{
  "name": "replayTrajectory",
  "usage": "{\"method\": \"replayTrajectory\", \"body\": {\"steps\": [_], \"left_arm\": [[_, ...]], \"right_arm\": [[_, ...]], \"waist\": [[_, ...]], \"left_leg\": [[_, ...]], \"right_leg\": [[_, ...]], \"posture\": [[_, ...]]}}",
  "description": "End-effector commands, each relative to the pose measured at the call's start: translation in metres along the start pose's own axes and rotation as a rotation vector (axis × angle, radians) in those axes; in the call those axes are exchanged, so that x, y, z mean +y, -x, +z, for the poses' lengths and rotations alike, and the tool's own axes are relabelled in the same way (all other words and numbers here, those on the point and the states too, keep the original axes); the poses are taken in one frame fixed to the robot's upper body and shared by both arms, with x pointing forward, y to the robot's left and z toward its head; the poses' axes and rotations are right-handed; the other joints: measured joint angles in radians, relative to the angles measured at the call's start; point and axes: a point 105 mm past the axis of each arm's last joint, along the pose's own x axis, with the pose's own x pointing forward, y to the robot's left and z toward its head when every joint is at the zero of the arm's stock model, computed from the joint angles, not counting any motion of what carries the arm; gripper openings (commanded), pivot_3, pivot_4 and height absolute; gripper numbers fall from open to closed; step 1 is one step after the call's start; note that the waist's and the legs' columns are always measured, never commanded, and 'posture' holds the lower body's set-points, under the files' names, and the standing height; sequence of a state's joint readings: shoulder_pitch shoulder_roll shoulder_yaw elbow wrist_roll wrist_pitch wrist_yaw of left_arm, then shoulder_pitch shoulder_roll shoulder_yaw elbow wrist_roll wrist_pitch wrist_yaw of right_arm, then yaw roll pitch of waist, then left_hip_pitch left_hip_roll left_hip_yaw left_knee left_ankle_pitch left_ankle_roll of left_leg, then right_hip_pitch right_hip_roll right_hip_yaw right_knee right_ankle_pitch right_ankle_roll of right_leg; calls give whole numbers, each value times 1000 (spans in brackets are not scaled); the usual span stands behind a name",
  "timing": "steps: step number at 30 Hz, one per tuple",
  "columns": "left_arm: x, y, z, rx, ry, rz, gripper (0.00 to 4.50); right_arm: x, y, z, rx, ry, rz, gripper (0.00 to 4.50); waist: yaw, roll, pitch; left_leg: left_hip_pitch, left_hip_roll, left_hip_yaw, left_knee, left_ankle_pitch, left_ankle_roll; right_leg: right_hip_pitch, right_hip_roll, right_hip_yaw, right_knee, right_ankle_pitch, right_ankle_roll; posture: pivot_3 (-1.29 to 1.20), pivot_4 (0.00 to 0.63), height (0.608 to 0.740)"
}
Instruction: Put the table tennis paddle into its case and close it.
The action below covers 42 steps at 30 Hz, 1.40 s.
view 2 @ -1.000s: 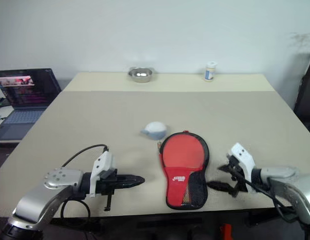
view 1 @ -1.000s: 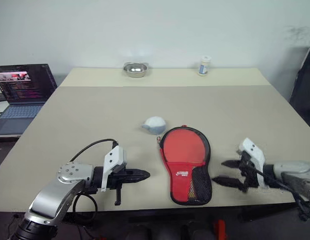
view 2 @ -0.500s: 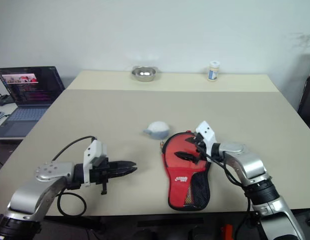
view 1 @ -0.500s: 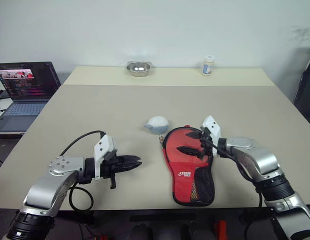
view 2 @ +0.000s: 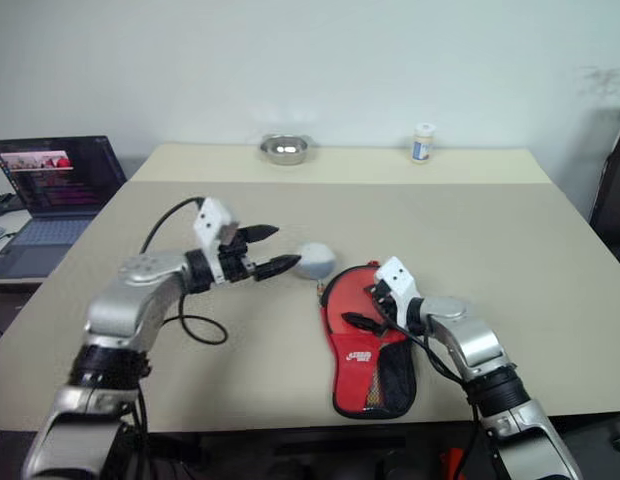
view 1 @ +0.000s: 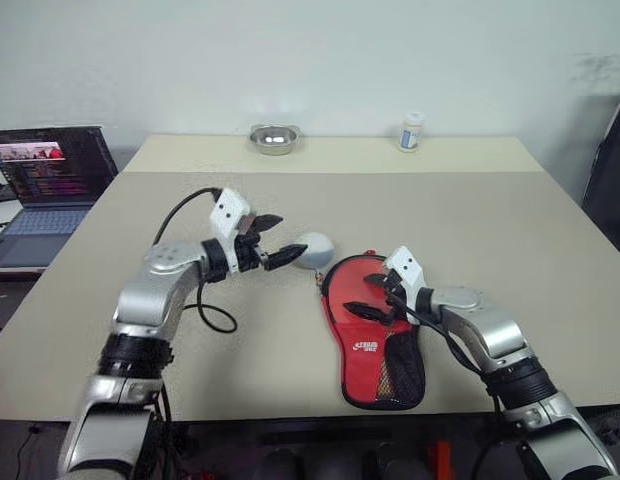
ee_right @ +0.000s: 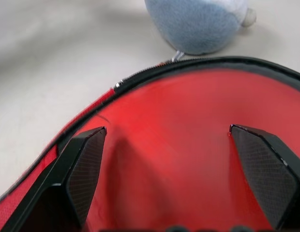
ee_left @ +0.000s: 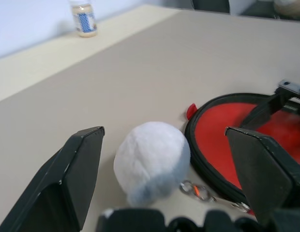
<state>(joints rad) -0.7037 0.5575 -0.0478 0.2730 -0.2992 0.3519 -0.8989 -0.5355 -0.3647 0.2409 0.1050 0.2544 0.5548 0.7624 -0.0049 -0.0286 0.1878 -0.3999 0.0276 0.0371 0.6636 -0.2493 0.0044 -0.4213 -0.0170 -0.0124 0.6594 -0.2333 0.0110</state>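
**Both grippers spread wide over the case and the ball**

The right gripper (view 1: 375, 296) hangs just above the round red part of the case (view 1: 375, 330), its two black fingers spread wide and holding nothing; in the right wrist view its fingertips (ee_right: 82, 164) stand apart over the red surface. The left gripper (view 1: 278, 240) reaches in from the left with its fingers also parted and empty, aimed at the small grey ball (view 1: 314, 249); the left wrist view shows the ball in line between the two fingers (ee_left: 77, 169), ahead of the tips and apart from them.

The case lies flat on the beige table (view 1: 490, 230), near its front edge, round end away from the robot and narrow end toward it. Its black trim rings the red panel, which bears a small white logo (view 1: 366, 347) too small to read, with the black mesh pocket (view 1: 398, 365) beside and below it. The table tennis paddle cannot be told apart from the case. The ball rests just beside the case's round end, a small metal ring lying between them.

At the table's far edge stand a metal bowl (view 1: 272, 137) and a small bottle (view 1: 411, 132) with a blue label, its writing illegible. An open laptop (view 1: 45, 170) sits off to the left, its screen text unreadable.
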Motion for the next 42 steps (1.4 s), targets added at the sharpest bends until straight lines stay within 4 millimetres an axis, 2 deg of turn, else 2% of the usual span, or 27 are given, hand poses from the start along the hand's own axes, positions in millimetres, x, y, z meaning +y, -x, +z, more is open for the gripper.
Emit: {"method": "replayTrajectory", "body": {"steps": [1, 8, 20, 24, 28, 33, 35, 42], "left_arm": [[11, -16, -7, 32, -3, -13, 4436], [19, -40, -28, 107, 10, -18, 4436], [11, -52, -41, 131, 35, -62, 4436], [10, -52, -46, 144, 62, -56, 3223], [13, -57, -48, 175, 59, -16, 1728], [22, -71, -34, 197, -1, 69, 509], [25, -80, -22, 197, -44, 112, 340], [23, -117, 25, 170, -241, 280, 322]], "right_arm": [[5, -4, 3, -8, 5, 4, 4500], [5, -3, 4, -15, 5, -24, 4500], [-10, 0, 1, 10, 24, -141, 4500], [-7, 1, -6, 56, 33, -134, 4500], [1, 0, -19, 123, 25, -93, 4500], [3, 1, -38, 207, 8, -70, 4500], [5, 1, -43, 226, 1, -60, 4500], [13, -6, -59, 271, -35, -32, 4500]], "waist": [[-2, 0, 0], [-2, 0, 0], [-2, 0, 0], [-2, -1, 0], [-2, -2, -1], [-1, -4, -3], [0, -6, -4], [0, -9, -6]], "left_leg": [[0, 0, 0, 0, 0, 0], [-1, 0, 0, 0, 0, 0], [-1, 0, 0, 0, 0, 0], [-1, 0, -1, 1, 0, 0], [-1, 0, -1, 1, 0, 0], [0, 0, -1, 1, 0, 0], [0, 0, -1, 1, 0, 0], [0, 0, -2, 1, 0, 0]], "right_leg": [[0, 0, 0, 0, 0, 0], [-1, 0, 0, 0, 0, 0], [-1, 0, -1, 1, 0, 0], [0, 0, -1, 1, 0, 0], [0, 0, -1, 2, 0, 0], [1, 0, -1, 2, 0, 0], [1, 0, -2, 2, 0, 0], [1, 0, -2, 1, 0, 1]], "posture": [[0, 150, 740], [0, 150, 740], [0, 150, 740], [0, 150, 740], [0, 150, 740], [0, 150, 740], [0, 150, 740], [0, 150, 740]]}}
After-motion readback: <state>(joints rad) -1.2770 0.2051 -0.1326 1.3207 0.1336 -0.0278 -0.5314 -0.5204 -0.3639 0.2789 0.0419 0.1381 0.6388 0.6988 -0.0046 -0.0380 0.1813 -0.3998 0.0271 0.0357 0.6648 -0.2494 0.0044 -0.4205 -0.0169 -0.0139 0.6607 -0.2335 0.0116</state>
